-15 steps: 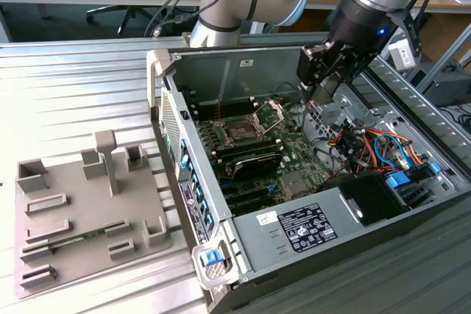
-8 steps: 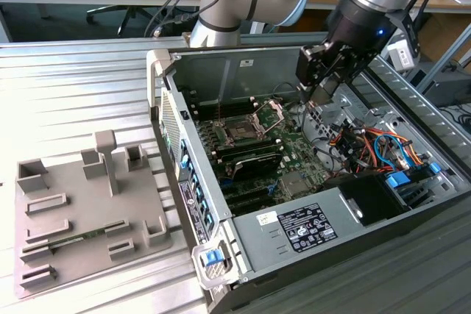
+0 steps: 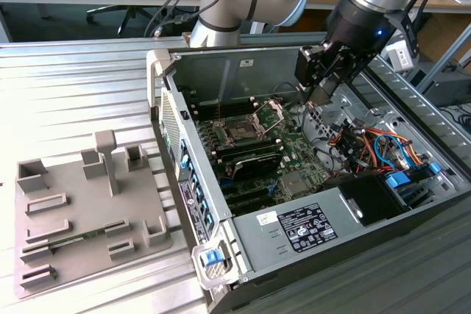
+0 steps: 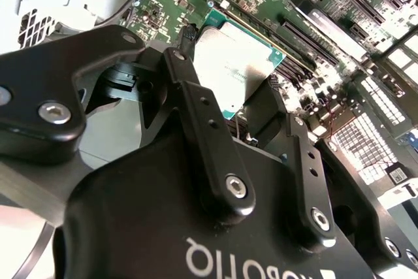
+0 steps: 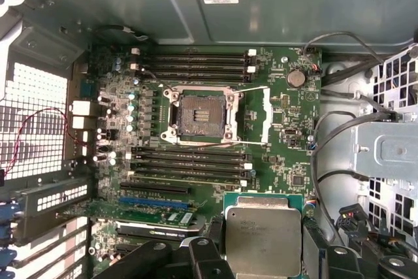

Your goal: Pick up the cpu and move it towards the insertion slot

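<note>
Nearest to us in the exterior view lies the grey tray [image 3: 88, 211] on the ribbed table [image 3: 81, 86], at that view's left, well apart from the open computer case [image 3: 294, 233]. Further in, above the green board [image 3: 294, 159], our gripper [image 3: 321, 95] hangs over the case's far right part, its jaws about half open on the cpu [image 5: 263, 238], which we see held by its edges in both wrist views, the silvery top facing the cameras. Further still on the board sits the socket [image 5: 199, 117], its frame open and its dark centre bare, with the memory slots [image 5: 192, 63] beyond it. We judge the chip to be near the socket but not yet above it. The risks we see: the grip is on thin edges only, so the chip could slip or tilt and fall onto the board; it could arrive turned wrongly or skewed and bend the socket's contacts; and the raised frame or the cables [image 3: 360, 141] at the right could catch the fingers [image 4: 209, 155].
</note>
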{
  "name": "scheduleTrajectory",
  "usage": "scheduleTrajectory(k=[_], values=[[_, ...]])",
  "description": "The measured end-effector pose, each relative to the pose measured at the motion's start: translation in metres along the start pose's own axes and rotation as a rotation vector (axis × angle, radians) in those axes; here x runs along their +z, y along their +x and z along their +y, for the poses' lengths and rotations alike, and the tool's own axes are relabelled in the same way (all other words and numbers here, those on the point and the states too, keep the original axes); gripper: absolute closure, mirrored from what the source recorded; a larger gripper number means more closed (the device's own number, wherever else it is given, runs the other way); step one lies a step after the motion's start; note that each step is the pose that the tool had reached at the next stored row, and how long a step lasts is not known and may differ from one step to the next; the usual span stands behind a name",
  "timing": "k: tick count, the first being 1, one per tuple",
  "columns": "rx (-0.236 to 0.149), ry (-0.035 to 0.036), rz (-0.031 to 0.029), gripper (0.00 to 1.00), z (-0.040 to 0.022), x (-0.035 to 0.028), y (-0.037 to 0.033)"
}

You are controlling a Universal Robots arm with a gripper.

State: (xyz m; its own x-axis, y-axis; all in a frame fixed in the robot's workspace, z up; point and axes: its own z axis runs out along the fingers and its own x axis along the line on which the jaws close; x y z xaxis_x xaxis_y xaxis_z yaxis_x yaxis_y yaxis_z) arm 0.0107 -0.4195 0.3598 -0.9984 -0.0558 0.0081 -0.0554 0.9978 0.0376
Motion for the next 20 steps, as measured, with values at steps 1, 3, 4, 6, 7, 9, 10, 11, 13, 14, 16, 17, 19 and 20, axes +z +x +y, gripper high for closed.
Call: scheduleTrajectory(k=[1, 3, 4, 6, 7, 9, 10, 11, 13, 14, 16, 17, 19, 20], values=[[0.0, 0.0, 0.0, 0.45, 0.0, 0.0001, 0.0002], [0.0, 0.0001, 0.0, 0.45, 0.0, 0.0002, 0.0005], [0.0, 0.0, 0.0, 0.45, 0.0, 0.0004, 0.0008], [0.0, 0.0001, 0.0, 0.45, 0.0, 0.0005, 0.001], [0.0, 0.0001, 0.0, 0.45, 0.0001, 0.0006, 0.0013], [0.0, 0.0, 0.0, 0.45, 0.0001, 0.0008, 0.0016], [0.0, 0.0, 0.0, 0.45, 0.0001, 0.0009, 0.0017], [0.0, 0.0001, 0.0, 0.45, 0.0001, 0.001, 0.002], [0.0, 0.0001, 0.0001, 0.45, 0.0001, 0.0011, 0.0024], [0.0, 0.0, 0.0, 0.45, 0.0001, 0.0012, 0.0025], [0.0, 0.0, 0.0, 0.45, 0.0001, 0.0014, 0.0028], [0.0, 0.0001, 0.0001, 0.45, 0.0001, 0.0015, 0.003], [0.0, 0.0, 0.0, 0.45, 0.0001, 0.0018, 0.0034], [0.0, 0.0, 0.0, 0.45, 0.0001, 0.0019, 0.0036]])
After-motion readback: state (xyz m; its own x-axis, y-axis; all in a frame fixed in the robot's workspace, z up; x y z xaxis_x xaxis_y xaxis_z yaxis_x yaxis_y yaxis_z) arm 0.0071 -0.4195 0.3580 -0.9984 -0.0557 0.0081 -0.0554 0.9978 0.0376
